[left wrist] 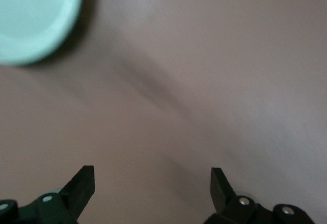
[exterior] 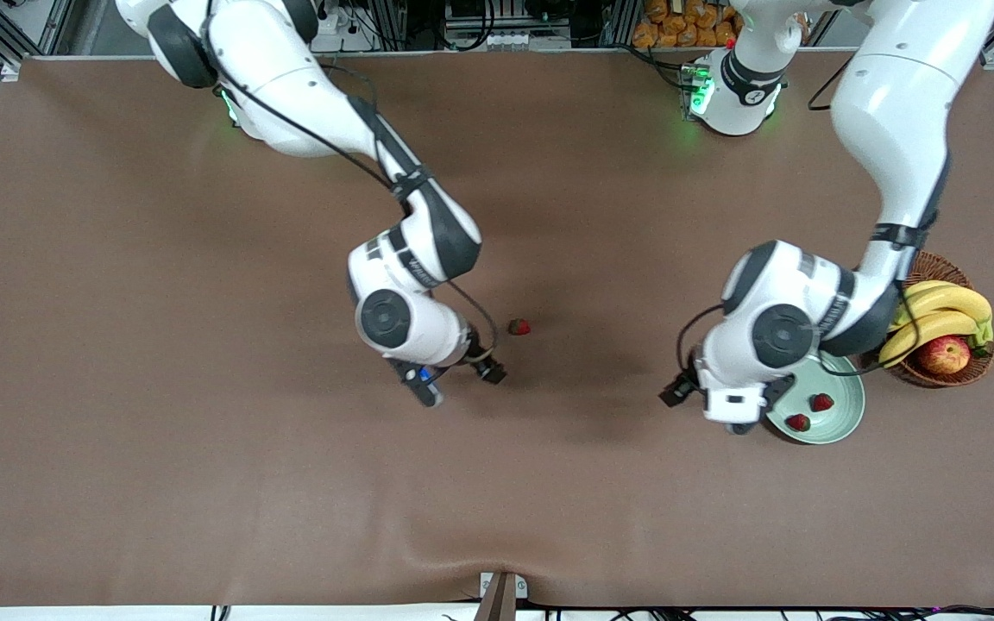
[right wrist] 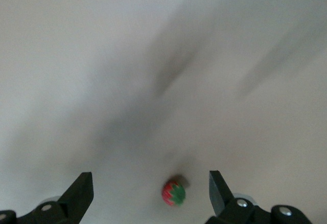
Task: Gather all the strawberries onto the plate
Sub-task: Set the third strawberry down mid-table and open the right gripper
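One strawberry [exterior: 519, 327] lies on the brown table near the middle. Two more strawberries [exterior: 821, 402] [exterior: 798, 423] lie in the mint-green plate [exterior: 842, 418] toward the left arm's end. My right gripper [exterior: 428, 392] hangs open and empty above the table beside the lone strawberry; in the right wrist view the berry [right wrist: 173, 193] shows between the open fingers of the gripper [right wrist: 150, 193], below them. My left gripper [exterior: 743, 425] is open and empty over the table beside the plate; the left wrist view shows its gripper [left wrist: 152, 188] over bare table with the plate [left wrist: 36, 14] off to one side.
A brown wicker basket [exterior: 937, 375] with bananas [exterior: 937, 315] and a red-yellow apple [exterior: 944, 354] stands beside the plate, farther from the front camera. A clamp [exterior: 501, 595] sits at the table's near edge.
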Robot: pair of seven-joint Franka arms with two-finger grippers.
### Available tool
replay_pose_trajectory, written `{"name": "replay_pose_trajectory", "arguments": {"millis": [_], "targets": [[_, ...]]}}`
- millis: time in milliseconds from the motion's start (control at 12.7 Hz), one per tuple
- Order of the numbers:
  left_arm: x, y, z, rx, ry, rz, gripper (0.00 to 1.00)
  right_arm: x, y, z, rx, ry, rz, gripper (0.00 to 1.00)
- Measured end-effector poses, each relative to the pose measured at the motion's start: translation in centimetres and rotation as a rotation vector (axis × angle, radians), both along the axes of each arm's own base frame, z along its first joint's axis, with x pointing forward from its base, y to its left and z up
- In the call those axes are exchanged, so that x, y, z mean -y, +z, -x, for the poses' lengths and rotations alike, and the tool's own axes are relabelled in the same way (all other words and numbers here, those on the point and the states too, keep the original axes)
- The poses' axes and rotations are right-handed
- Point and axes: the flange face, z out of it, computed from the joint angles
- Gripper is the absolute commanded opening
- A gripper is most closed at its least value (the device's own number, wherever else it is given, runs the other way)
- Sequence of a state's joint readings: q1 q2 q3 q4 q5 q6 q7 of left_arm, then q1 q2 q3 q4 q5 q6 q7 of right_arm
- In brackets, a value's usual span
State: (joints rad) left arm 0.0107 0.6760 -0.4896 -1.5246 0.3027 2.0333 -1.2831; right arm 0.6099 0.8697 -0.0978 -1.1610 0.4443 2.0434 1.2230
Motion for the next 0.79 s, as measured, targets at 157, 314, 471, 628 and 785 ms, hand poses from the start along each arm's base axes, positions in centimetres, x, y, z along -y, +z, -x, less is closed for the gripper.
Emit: {"name": "replay_pose_trajectory", "arguments": {"millis": [157, 314, 471, 628, 785], "targets": [[6.4, -0.3, 2.5, 0.019, 0.044, 0.007, 1.00, 4.7, 1.9, -2.7, 0.038, 0.042, -0.005, 1.00], [12.4, -1.4, 5.4, 0.037, 0.117, 0.028, 1.00, 8.8, 2.2, -4.2, 0.038, 0.156, -0.013, 1.00], [17.3, -3.0, 8.4, 0.041, 0.205, 0.042, 1.00, 13.6, 2.4, -5.7, 0.033, 0.241, -0.016, 1.00], [20.2, -4.3, 10.5, 0.032, 0.299, 0.046, 1.00, 19.4, 4.2, -7.3, 0.071, 0.345, 0.023, 1.00], [21.2, -5.3, 11.1, 0.031, 0.391, 0.055, 1.00, 24.4, 7.8, -8.2, 0.120, 0.446, 0.067, 1.00]]}}
